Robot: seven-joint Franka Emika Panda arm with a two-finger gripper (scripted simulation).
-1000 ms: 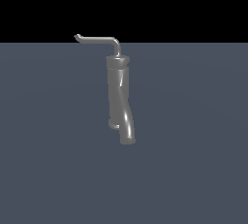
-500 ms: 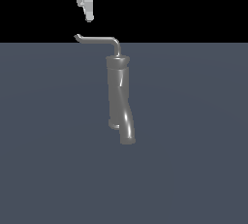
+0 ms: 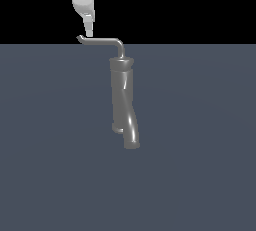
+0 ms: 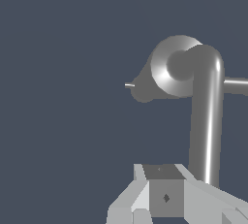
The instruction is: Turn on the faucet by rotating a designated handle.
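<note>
A white robot hand [image 3: 88,31] hangs just above the hooked tip of the thin light-grey L-bent metal handle [image 3: 100,41], which juts toward the exterior view's left from the top of a thick, slightly twisted grey metallic faucet [image 3: 124,102]. The faucet stands near the middle of a flat dark blue-grey counter [image 3: 200,150] (black background beyond). Nothing lies between fingertips and rod. The hand holds nothing; whether its fingers are parted cannot be told from either view.
</note>
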